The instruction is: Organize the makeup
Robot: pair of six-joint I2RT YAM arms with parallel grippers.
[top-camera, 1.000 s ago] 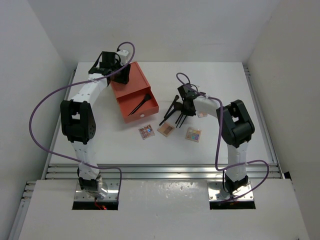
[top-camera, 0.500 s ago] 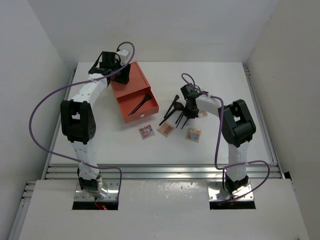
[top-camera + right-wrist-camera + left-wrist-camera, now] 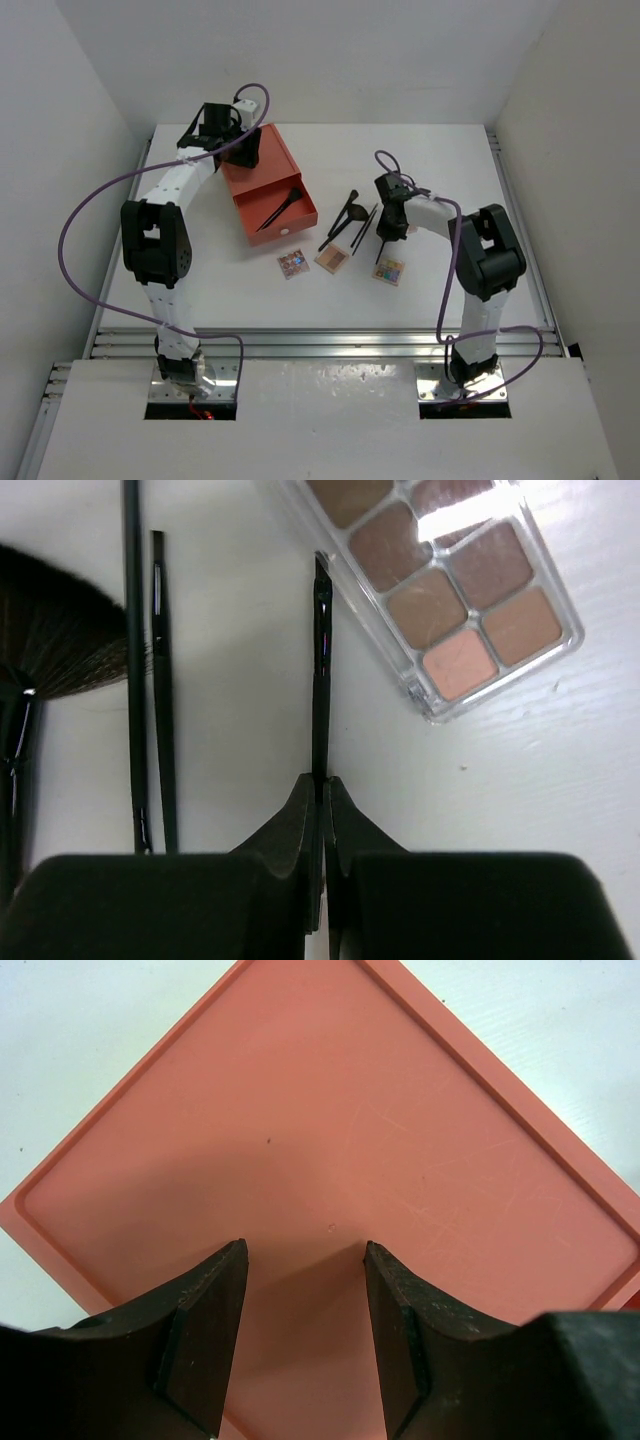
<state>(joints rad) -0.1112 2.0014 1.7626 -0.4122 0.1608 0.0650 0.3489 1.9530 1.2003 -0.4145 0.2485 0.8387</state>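
Orange drawer (image 3: 300, 214) holding black brush (image 3: 280, 209), left tool (image 3: 303, 1256) apart, right tool (image 3: 322, 785) clamping thin brush (image 3: 321, 680)

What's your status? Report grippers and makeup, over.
Left gripper open over orange box. Right gripper shut on thin brush. Long palette close beside brush tip; other brushes lie alongside.

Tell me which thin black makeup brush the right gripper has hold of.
The slim black pointed-tip brush beside the clear pinkish-brown palette; the right gripper is shut on its handle. The fluffy brush and two thin brushes lie loose.
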